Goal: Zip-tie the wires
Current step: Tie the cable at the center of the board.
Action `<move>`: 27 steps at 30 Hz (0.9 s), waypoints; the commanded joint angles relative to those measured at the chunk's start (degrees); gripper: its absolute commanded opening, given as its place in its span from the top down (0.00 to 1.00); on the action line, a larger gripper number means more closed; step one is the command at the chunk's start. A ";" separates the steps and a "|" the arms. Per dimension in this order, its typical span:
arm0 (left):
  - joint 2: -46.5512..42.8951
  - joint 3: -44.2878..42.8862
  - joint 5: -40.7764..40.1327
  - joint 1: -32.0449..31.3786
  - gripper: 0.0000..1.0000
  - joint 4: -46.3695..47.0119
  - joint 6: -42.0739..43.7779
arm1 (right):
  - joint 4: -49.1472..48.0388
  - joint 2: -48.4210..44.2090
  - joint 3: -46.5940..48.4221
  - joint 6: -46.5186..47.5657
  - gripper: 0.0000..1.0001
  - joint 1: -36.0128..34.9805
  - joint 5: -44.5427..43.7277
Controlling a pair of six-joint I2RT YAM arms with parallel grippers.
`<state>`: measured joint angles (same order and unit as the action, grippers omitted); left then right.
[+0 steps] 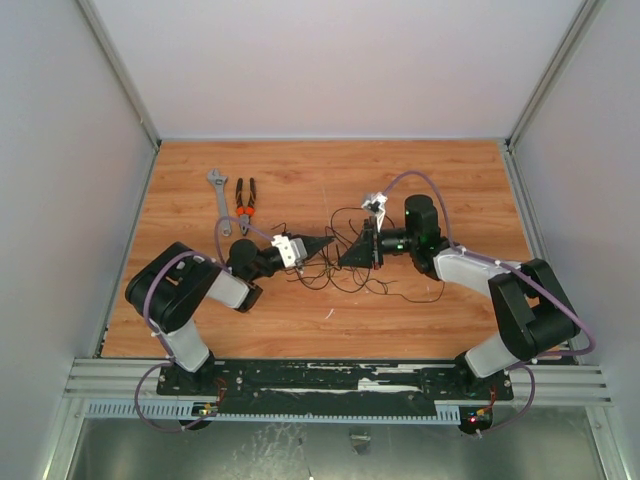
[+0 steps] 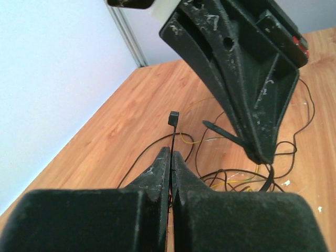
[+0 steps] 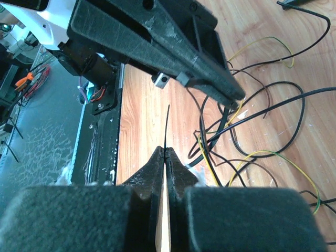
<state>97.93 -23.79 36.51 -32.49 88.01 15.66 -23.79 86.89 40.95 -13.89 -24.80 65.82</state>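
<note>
Left gripper (image 2: 171, 157) is clenching on the zip tie (image 2: 174, 118) just below its head, which is standing upright above the fingertips; right gripper (image 3: 164, 155) is clenching on a thin black strip, apparently the tie's tail, which is pointing up from its tips; the two grippers are facing each other tip to tip, near but apart, just above the wires (image 2: 231, 176); the wires are lying in loose loops on the counter (image 1: 450, 180), beneath and around both tips; whether the tie is already passing round the bundle cannot be told. Step in hand, by judgement: bringing tail to head for threading; the next move is calling for fine alignment of the tail tip with the head's slot, with neither grip slipping.
</note>
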 commanded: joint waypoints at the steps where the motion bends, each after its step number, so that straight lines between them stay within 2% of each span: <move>1: -0.66 -1.44 2.70 1.59 1.00 18.61 2.00 | -5.49 -1.25 -1.63 -2.46 1.00 0.11 1.85; 8: -1.42 -0.76 4.97 2.11 1.00 18.60 3.73 | -15.95 1.02 -3.13 -9.77 1.00 -1.56 3.91; 13: -2.77 -0.66 5.56 2.49 1.00 18.58 4.03 | -9.77 0.51 -1.76 -5.75 1.00 -1.49 3.74; 27: -3.77 -0.20 5.37 2.61 1.00 18.56 5.03 | -7.36 1.30 1.13 -5.19 1.00 -0.87 2.45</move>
<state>95.20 -24.21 41.32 -30.37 88.05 19.16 -32.14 87.77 40.03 -19.86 -26.09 68.62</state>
